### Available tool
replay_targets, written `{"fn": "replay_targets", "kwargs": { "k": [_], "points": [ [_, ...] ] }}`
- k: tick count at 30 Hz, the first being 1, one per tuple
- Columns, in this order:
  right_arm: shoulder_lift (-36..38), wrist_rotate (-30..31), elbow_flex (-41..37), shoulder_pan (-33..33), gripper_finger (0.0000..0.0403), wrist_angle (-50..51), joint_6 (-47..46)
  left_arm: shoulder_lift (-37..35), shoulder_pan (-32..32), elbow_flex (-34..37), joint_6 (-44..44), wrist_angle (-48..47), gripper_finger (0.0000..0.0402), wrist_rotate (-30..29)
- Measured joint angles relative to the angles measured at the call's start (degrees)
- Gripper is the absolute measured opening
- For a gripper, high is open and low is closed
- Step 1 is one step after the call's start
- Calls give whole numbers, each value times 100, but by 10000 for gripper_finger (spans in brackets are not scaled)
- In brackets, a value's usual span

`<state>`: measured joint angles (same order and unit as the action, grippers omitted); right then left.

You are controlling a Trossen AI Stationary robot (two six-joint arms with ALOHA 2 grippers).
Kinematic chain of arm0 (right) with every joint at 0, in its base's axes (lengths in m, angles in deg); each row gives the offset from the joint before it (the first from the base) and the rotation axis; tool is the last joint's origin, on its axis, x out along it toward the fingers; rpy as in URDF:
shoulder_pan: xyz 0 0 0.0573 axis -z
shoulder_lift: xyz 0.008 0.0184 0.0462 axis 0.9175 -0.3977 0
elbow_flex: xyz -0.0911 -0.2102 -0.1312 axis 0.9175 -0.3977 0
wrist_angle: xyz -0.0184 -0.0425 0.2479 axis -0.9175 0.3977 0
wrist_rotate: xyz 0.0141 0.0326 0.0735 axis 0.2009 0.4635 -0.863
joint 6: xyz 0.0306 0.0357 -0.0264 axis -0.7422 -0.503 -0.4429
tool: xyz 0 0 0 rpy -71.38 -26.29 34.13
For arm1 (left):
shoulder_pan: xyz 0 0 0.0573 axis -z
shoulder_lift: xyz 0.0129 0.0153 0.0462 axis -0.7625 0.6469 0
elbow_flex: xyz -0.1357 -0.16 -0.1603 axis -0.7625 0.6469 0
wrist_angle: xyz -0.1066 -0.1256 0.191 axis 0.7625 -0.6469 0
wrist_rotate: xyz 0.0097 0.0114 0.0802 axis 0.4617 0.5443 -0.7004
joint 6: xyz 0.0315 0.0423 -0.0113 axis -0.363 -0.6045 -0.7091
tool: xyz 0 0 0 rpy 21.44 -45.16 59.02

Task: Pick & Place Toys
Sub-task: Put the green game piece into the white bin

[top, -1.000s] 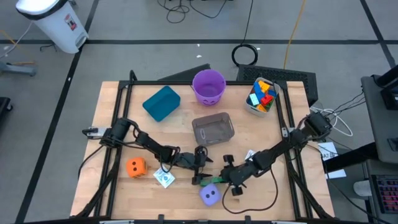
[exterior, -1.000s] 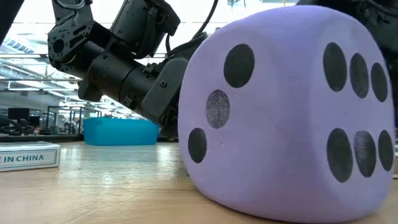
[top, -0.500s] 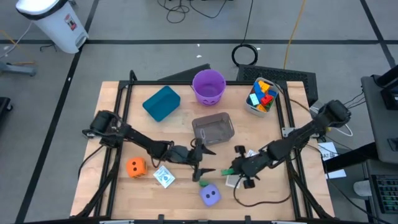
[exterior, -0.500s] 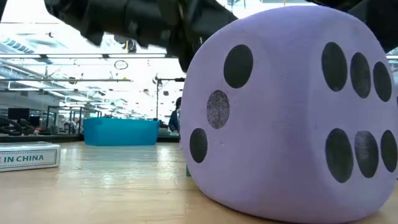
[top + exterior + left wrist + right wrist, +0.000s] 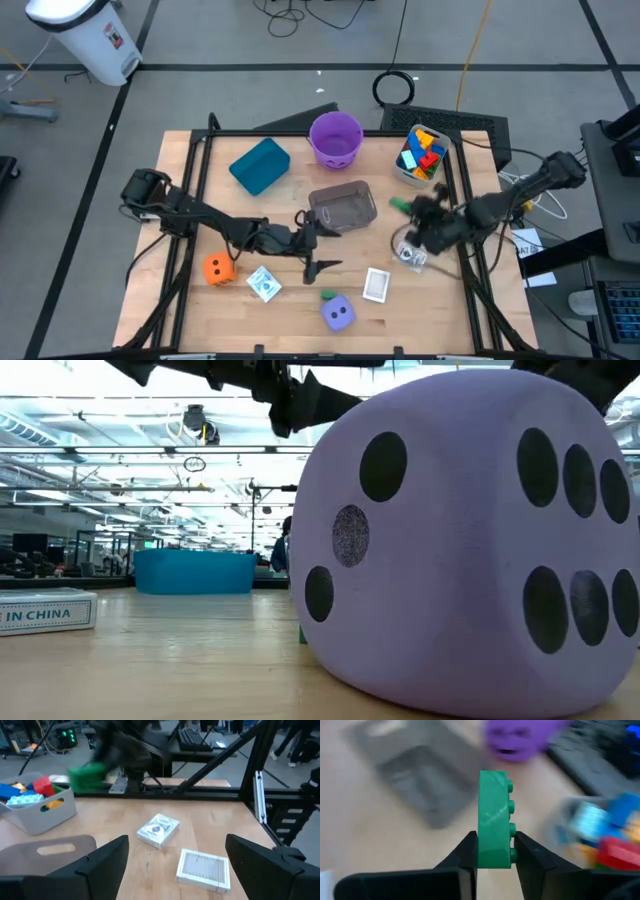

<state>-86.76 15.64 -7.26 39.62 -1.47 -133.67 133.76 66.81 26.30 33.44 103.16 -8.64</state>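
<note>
R gripper [image 5: 495,855] clamps green block [image 5: 495,817] near table's R edge [image 5: 470,250] (bare wood beneath); L gripper [image 5: 318,248] spread wide, mid-table.

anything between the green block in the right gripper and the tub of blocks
Nothing visible. The right gripper holds the green block in the air, close to the tub of blocks at the table's back right; only open air shows between them in the high view.

Probably lab: framed wooden table [image 5: 300,310], floor cables [image 5: 290,15].
</note>
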Motion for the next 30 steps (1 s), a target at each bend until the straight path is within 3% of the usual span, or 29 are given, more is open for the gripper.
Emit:
{"fn": "replay_targets", "kwargs": {
  "k": [4, 8, 16, 20, 25, 30],
  "points": [
    [423, 413, -29, 868, 72, 692, -222, 0, -20, 0, 220, -313, 340, -24],
    [759, 497, -308, 2282, 69, 399, 440, 1, -24, 2, 385, -458, 340, -41],
    [891, -980, -1474, 5281, 80, -2155, 2835, 2, -22, 7, 394, -632, 340, -39],
    [710, -1144, -1840, 6388, 86, -3164, 3533, 2, -22, 7, 394, -625, 340, -39],
    [658, -1145, -1969, 7117, 92, -3732, 3640, 2, -22, 7, 390, -625, 340, -39],
    [658, -1168, -1971, 7142, 129, -3703, 3924, 2, -22, 7, 388, -620, 340, -39]
  ]
}}
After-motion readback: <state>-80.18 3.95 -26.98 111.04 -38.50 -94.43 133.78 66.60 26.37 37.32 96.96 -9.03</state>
